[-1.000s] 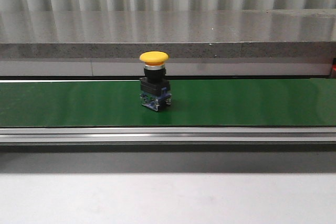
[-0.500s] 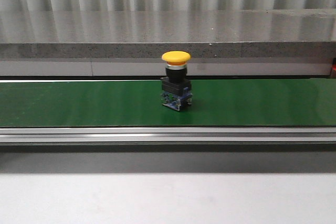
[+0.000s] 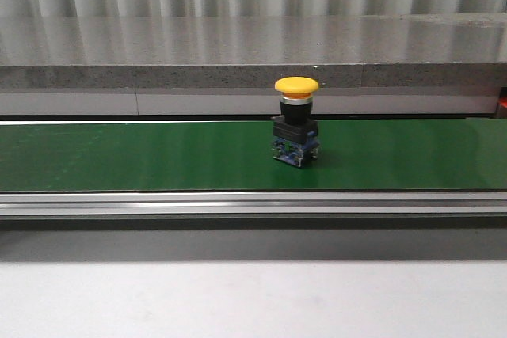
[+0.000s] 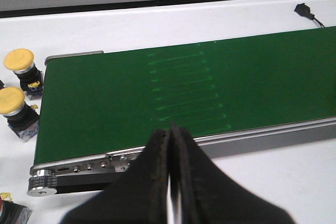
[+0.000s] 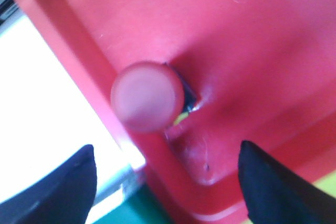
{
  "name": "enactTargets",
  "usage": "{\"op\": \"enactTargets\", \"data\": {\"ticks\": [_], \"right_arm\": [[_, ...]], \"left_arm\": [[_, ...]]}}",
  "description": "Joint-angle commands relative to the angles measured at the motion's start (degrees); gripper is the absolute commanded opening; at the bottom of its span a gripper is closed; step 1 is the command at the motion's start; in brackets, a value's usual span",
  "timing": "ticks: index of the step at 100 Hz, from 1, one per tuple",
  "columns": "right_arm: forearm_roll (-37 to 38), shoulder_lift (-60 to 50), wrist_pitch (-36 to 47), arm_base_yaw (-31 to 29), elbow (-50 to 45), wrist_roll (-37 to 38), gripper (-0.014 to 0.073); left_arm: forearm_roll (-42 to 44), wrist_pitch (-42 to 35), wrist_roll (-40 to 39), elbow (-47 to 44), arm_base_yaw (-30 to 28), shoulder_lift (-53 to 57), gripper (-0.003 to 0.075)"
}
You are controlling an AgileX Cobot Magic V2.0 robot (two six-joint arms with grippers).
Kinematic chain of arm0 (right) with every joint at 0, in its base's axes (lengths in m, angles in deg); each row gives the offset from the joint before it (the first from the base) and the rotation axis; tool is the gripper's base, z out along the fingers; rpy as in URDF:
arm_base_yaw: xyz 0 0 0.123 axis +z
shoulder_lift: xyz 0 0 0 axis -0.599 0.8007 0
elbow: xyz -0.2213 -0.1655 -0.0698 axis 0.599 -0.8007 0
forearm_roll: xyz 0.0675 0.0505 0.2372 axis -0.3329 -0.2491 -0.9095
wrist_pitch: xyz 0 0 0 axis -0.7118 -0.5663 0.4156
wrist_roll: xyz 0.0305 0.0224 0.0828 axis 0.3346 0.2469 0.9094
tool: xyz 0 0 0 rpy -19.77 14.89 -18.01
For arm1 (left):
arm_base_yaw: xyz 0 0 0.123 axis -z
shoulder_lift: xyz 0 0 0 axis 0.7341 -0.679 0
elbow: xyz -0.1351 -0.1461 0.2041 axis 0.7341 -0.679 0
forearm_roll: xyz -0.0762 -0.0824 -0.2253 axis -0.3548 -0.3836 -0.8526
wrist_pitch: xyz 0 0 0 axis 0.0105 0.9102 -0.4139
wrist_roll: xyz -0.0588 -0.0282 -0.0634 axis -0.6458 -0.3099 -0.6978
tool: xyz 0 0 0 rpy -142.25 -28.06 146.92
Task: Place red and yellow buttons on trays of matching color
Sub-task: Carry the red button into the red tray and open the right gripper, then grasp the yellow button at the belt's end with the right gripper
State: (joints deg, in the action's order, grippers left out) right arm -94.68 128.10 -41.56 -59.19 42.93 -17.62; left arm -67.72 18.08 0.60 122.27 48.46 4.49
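**Yellow button riding the belt rightward; right arm over red tray**

Front view: grey stone-look ledge and corrugated wall behind, white table in front, a green belt (image 3: pixel 119 156) running across in a metal frame. One yellow button (image 3: pixel 296 131) stands upright on the belt, a little right of centre. Over the last second it has travelled steadily from left of centre towards the right, upright throughout, so the belt is running and carrying it towards the robot's right side. Judgement: it will need picking off downstream and taking to a yellow tray; a yellow tray's edge shows at the lower right corner of the right wrist view. Neither arm appears here.

Left wrist view: the left gripper (image 4: pixel 170 182) hangs above the near rail at the belt's end, fingers pressed together, holding nothing. Two spare yellow buttons (image 4: pixel 20 66) (image 4: pixel 14 113) stand on the white table just beside the belt end, awaiting their turn. A dark object with a red top (image 4: pixel 8 211) sits at the frame's corner, too cropped to identify.

Right wrist view: blurred. The right gripper (image 5: pixel 168 182) is spread wide and empty, fingertips well apart. Between and beyond them a red button (image 5: pixel 147 96) sits upright inside the red tray (image 5: pixel 252 40), near its wall. Judgement: that button is delivered; nothing touches it.
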Motion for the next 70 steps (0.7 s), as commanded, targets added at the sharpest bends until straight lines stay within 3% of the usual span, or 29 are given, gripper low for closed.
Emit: {"op": "enactTargets", "data": {"ticks": [1, 16, 30, 70], "right_arm": [[0.5, -7.57, 2.77, -0.2, -1.43, -2.02, 0.0561], [0.5, -14.8, 0.82, 0.89, -5.92, -6.91, 0.0561], [0.5, -20.09, -6.35, 3.55, -7.19, -13.86, 0.0561], [-1.38, -23.7, -25.06, 18.71, -6.9, -33.13, 0.0561]], "left_arm": [[-1.0, -4.26, 0.1, 1.53, 0.55, -0.06, -0.002], [-1.0, -4.26, 0.1, 1.53, 0.55, -0.06, -0.002], [-1.0, -4.26, 0.1, 1.53, 0.55, -0.06, -0.002], [-1.0, -4.26, 0.1, 1.53, 0.55, -0.06, -0.002]]}}
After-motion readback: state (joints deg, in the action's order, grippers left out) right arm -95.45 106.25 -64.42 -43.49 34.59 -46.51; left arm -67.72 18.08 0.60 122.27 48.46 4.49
